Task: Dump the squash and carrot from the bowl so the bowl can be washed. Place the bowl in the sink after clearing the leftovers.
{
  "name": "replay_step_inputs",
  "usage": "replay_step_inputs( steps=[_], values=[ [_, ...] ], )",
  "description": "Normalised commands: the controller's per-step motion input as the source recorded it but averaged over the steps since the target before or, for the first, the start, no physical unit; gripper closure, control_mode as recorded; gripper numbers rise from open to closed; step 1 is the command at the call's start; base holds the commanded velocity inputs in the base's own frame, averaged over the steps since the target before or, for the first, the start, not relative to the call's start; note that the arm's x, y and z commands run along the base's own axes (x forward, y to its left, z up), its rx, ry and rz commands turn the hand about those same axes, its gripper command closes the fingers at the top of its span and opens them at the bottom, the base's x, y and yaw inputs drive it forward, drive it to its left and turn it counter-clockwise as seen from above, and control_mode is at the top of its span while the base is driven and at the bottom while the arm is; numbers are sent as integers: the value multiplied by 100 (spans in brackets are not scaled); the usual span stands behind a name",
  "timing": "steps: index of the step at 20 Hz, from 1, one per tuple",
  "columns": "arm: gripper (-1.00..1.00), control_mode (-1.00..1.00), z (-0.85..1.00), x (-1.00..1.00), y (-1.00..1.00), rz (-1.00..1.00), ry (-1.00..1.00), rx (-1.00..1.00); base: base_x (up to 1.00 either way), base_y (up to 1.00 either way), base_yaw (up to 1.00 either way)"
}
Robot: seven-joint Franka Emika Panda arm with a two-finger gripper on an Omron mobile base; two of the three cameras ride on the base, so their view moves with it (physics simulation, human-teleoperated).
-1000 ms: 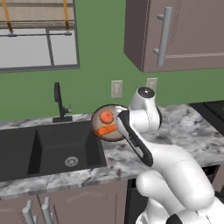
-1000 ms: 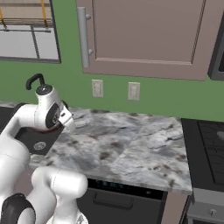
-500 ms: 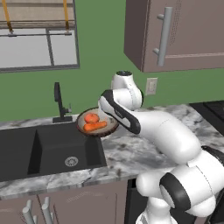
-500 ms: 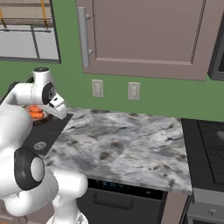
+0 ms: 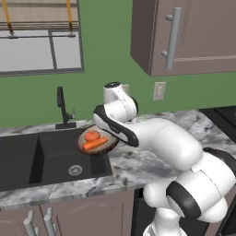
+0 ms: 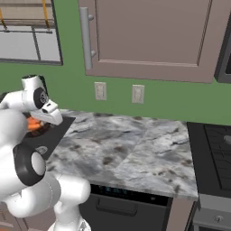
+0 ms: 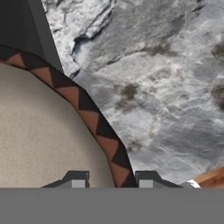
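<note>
Claw (image 7: 111, 177) clamped on the bowl (image 5: 94, 143) rim, over the black sink's (image 5: 27, 161) edge beside grey marble counter (image 5: 138, 161).

We are in a kitchen. We see a deep black sink (image 5: 50, 159) with a thin black faucet (image 5: 61, 107), set in a grey marble counter (image 6: 131, 149). Brown cabinets (image 6: 144, 36) hang on a green wall (image 5: 106, 55), and a stove (image 6: 216, 149) sits at the counter's end.
</note>
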Motion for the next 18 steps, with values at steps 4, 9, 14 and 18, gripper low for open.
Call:
replay_step_inputs(
  steps=[4, 9, 14, 18],
  values=[
    [100, -100, -31, -13, 37, 8, 0, -21, 0, 0, 0],
    [100, -100, -28, -7, 43, 8, 0, -21, 0, 0, 0],
    [100, -100, -4, 9, 45, 2, 0, -8, 0, 0, 0],
    [100, -100, 0, 24, 47, 0, 0, -2, 0, 0, 0]
  ],
)
